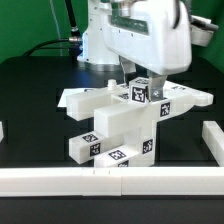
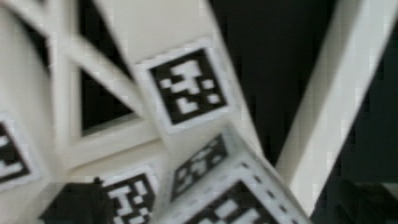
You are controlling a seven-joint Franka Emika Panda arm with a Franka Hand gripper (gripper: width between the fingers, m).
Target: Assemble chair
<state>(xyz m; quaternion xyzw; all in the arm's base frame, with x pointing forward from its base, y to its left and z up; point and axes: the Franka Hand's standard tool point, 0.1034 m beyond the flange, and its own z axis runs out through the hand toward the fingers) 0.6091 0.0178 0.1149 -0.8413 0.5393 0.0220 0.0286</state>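
Observation:
The chair's white tagged parts lie heaped in the middle of the black table. A chunky block stack (image 1: 115,138) stands in front, a flat piece (image 1: 92,100) lies behind it, and a small tagged block (image 1: 140,93) sits on top. My gripper (image 1: 140,82) hangs straight over that top block, its jaws spread wide on either side of it. In the wrist view the X-braced frame (image 2: 71,80) and a tag (image 2: 187,88) fill the picture at close range. Both dark fingertips show at the bottom edge.
A long white border rail (image 1: 60,181) runs along the front, with shorter rails at the exterior view's right (image 1: 212,135) and left (image 1: 3,130). The arm's white base (image 1: 100,40) stands behind the heap.

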